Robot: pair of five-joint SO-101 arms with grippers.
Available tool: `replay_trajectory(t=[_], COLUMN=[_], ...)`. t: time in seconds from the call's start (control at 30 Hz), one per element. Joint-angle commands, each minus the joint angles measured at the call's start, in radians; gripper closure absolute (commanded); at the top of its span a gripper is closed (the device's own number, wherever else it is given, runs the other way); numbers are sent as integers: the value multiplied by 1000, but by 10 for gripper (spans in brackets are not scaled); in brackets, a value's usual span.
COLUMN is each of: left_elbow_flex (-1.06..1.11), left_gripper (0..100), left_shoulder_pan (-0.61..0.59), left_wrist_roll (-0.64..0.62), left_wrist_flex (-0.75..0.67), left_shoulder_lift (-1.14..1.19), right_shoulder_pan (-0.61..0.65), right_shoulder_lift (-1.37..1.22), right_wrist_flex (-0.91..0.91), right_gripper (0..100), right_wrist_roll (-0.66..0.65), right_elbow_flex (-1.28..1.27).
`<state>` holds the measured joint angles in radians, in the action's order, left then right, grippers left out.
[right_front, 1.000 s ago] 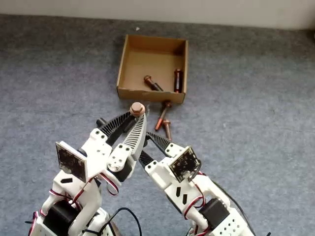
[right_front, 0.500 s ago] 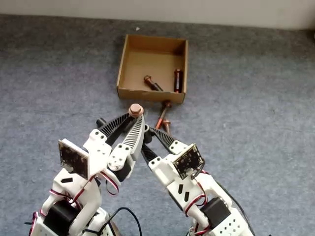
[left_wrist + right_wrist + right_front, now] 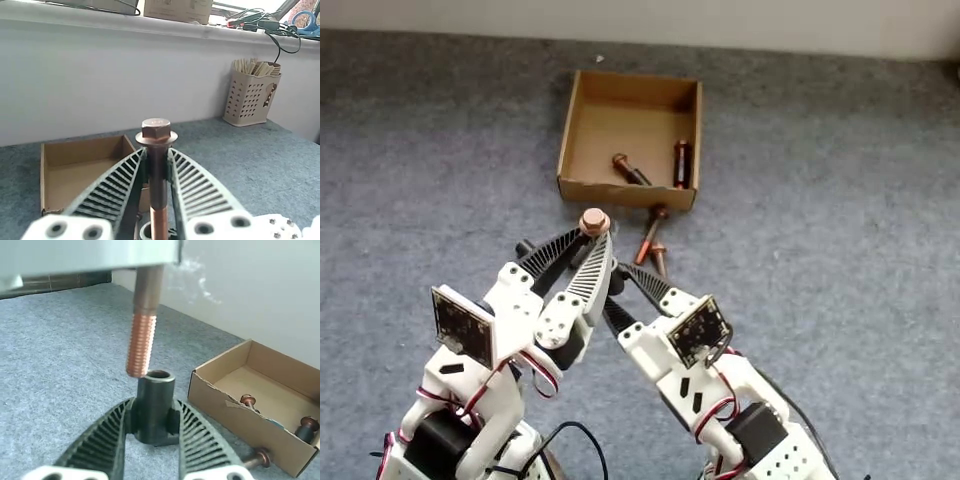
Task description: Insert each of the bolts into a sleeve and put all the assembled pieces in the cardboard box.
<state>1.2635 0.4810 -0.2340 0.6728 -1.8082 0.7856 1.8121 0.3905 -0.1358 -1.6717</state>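
Grey carpet [image 3: 840, 200] all the way across, with a pale wall [image 3: 720, 20] along the far edge. From the left wrist, there's a beige slotted basket [image 3: 251, 92] full of sticks against that wall, and cables [image 3: 260, 22] strung along the ledge [image 3: 100, 22] above it.

Now the bolt [image 3: 157, 165]: copper-coloured, with a flanged hex head, a smooth shank and a threaded end. It stands upright, head on top. The left gripper [image 3: 157, 152] has its ribbed jaws pinching the shank just under the head.

Right below sits the sleeve [image 3: 155, 405], a short dark tube with its open mouth up, squeezed between the jaws of the right gripper [image 3: 154, 410]. The threaded tip hangs at the mouth, a touch off centre. Whether it touches the rim, I can't tell.

From above, both grippers meet mid-scene, just near of the box [image 3: 625, 193]. The box is open cardboard with two pieces [image 3: 631, 170] lying in its near-right part. Two loose bolts [image 3: 650, 236] lie on the carpet just outside its near wall, to the right of the held bolt.
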Motion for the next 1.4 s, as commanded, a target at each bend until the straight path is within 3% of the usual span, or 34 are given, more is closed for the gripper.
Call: replay_trajectory(t=[0.0,0.23,0.5,0.67,1.37], left_elbow_flex=[-54,-42,8,10,82], left_gripper=[995,995,995,995,995], left_shoulder_pan=[-13,-84,-77,-2,1], left_wrist_roll=[-6,-8,-11,-8,-8], left_wrist_flex=[-2,-20,-74,-69,-109], left_shoulder_lift=[-7,-2,-2,1,-5], right_shoulder_pan=[12,13,15,15,15], right_shoulder_lift=[27,27,27,27,27], right_wrist_flex=[-28,-28,-28,-27,-25], right_gripper=[994,994,994,994,994], right_wrist_roll=[-9,-8,-8,-6,-6], right_elbow_flex=[-90,-84,-82,-82,-82])
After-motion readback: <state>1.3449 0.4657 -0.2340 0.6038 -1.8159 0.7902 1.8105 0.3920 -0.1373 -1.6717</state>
